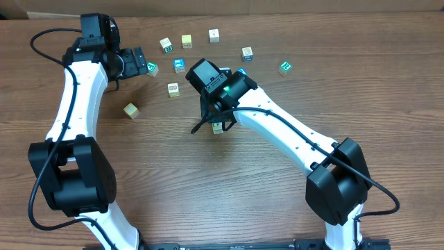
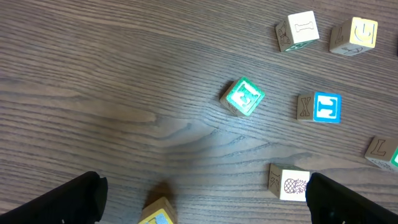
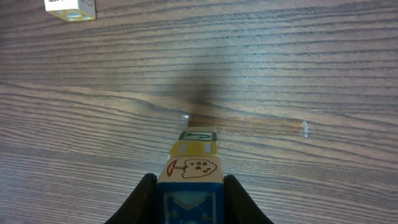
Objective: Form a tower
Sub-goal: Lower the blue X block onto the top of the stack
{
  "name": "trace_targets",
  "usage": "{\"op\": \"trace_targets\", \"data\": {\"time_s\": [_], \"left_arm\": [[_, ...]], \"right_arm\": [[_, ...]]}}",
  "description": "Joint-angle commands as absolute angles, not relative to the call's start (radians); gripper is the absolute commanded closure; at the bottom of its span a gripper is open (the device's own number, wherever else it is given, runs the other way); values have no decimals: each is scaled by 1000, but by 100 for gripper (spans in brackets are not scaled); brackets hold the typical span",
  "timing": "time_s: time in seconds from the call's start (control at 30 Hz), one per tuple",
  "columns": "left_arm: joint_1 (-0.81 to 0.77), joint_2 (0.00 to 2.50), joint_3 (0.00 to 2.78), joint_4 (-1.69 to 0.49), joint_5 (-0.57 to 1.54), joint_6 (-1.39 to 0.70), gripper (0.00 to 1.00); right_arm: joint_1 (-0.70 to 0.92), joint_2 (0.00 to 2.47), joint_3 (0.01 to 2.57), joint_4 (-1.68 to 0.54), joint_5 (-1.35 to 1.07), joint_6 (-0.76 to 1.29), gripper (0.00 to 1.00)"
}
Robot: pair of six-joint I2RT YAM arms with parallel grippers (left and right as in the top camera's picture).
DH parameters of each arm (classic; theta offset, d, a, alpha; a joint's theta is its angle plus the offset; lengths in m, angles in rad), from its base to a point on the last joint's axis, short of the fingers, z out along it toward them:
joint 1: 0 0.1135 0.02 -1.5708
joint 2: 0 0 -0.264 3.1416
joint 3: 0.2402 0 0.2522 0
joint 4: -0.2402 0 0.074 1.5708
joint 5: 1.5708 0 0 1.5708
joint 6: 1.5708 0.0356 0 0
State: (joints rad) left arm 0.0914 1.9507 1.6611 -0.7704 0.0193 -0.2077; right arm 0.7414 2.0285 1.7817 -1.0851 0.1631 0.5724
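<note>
Evidently the tower [image 3: 194, 149] stood near the middle of the table [image 1: 139, 180], with loose cubes [image 1: 186, 41] scattered from ten to two o'clock of it. The right gripper [image 3: 189, 194] pinched its top cube [image 3: 186, 204] by two opposite side faces. The left gripper [image 2: 205, 205] hung with jaws spread wide and empty, a teal cube [image 2: 242, 96] toward its three o'clock. Light, stiff and smooth-faced, the narrow stack would probably topple at a sideways nudge, so flat sides, gripped squarely, looked the best hold.
</note>
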Motion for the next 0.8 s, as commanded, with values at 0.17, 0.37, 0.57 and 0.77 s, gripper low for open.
{"op": "trace_targets", "data": {"time_s": [0.17,0.37,0.57,0.77], "left_arm": [[84,1923,1661,-767,19,-217,0],[84,1923,1661,-767,19,-217,0],[84,1923,1661,-767,19,-217,0],[84,1923,1661,-767,19,-217,0]], "right_arm": [[745,2027,1779,-1075,156,580,78],[745,2027,1779,-1079,156,580,78],[745,2027,1779,-1079,156,580,77],[745,2027,1779,-1078,156,580,77]]}}
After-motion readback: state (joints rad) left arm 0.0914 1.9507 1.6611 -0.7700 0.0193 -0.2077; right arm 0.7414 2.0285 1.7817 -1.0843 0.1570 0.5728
